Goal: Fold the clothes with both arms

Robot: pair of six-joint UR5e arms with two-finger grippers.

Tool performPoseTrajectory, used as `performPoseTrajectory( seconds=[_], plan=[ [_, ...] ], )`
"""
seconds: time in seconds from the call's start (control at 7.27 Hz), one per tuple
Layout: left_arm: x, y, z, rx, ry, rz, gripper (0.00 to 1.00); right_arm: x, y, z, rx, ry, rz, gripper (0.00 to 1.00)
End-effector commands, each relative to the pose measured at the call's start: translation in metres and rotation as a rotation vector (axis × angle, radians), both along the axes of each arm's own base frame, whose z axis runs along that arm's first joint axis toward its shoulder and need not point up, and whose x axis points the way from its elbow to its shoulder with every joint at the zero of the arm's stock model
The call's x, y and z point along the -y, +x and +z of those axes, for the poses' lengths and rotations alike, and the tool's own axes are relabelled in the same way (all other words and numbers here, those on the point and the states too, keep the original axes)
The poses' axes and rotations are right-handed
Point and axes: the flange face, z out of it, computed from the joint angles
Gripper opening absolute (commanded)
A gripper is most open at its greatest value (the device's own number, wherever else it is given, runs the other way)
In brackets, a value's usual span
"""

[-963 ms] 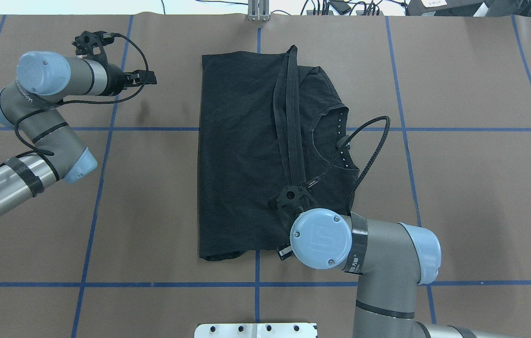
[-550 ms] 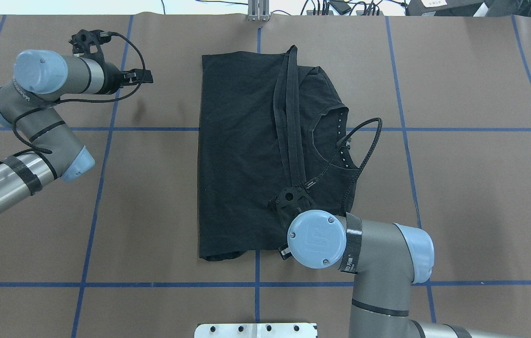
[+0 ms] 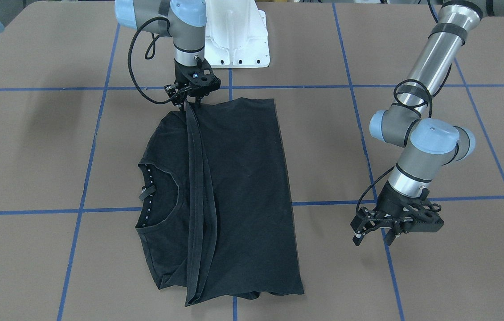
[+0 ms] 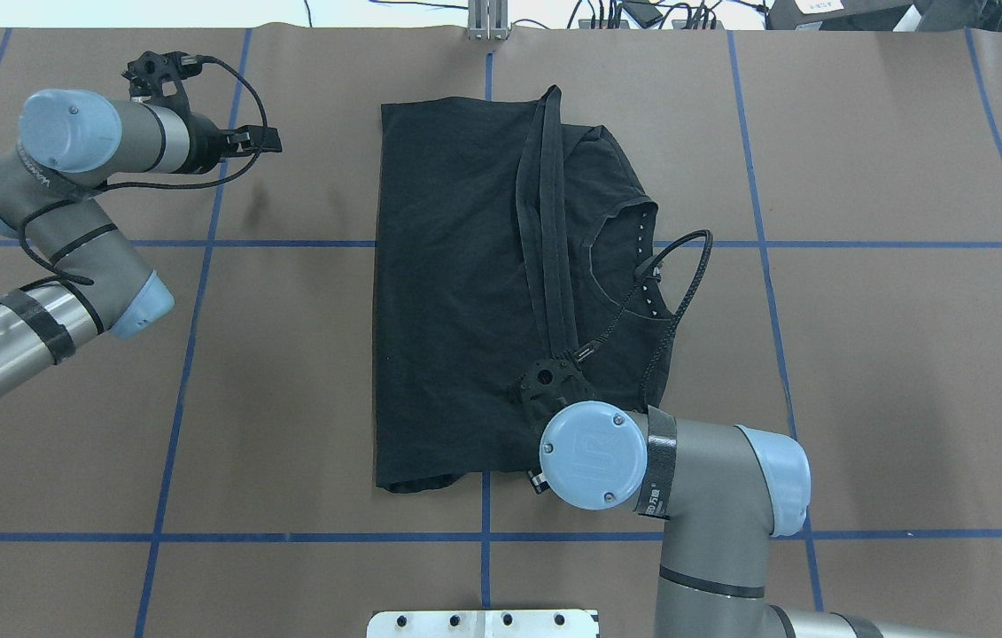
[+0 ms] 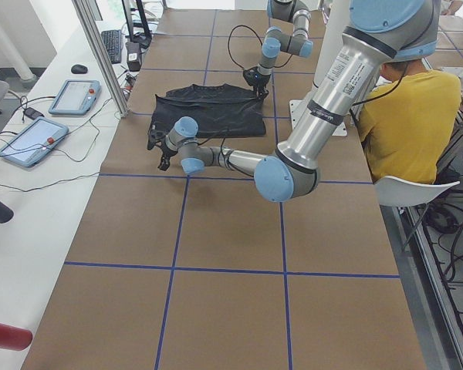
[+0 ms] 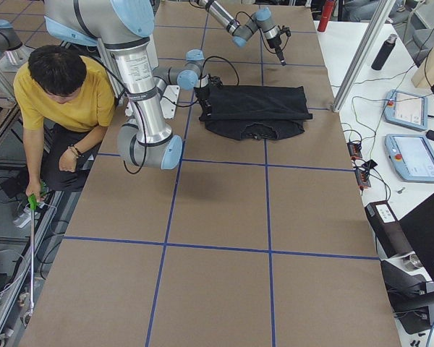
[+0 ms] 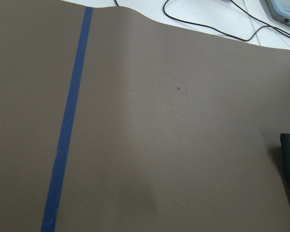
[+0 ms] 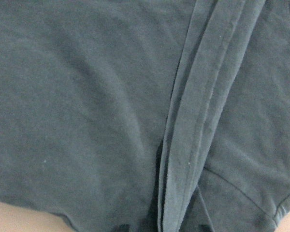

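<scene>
Left fingers [image 3: 358, 236] hover over the bare tabletop [image 4: 908, 354], well apart from the cloth — spread wide, holding nothing. Black T-shirt [image 4: 447, 292] lies flat in the middle, one side folded over, collar toward the robot's right. Right fingers [image 3: 187, 101] stand at its edge nearest the robot — half open, closing on the end of the folded hem strip.
</scene>
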Motion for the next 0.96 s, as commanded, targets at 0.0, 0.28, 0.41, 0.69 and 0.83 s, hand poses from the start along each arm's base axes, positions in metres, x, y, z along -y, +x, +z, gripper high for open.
performPoseTrajectory(
  seconds=[0.0, 0.28, 0.41, 0.69, 0.83],
  plan=[
    [0.001, -0.002, 0.001, 0.001, -0.002, -0.003, 0.99, -0.001, -0.001, 0.000, 0.000, -0.004, -0.004, 0.00],
    [0.002, -0.003, 0.001, 0.001, -0.002, -0.004, 0.99, 0.010, 0.009, -0.003, 0.010, -0.005, 0.001, 0.00],
    [0.002, -0.003, 0.001, 0.001, -0.001, -0.004, 0.99, 0.012, 0.023, -0.011, 0.024, 0.003, -0.003, 0.00],
    [0.002, -0.003, 0.001, 0.001, -0.003, -0.005, 0.99, 0.001, 0.063, 0.021, -0.008, -0.037, 0.009, 0.00],
    [0.002, -0.002, -0.001, -0.002, -0.001, -0.007, 0.99, -0.023, 0.054, 0.039, -0.020, -0.126, 0.091, 0.00]
  ],
)
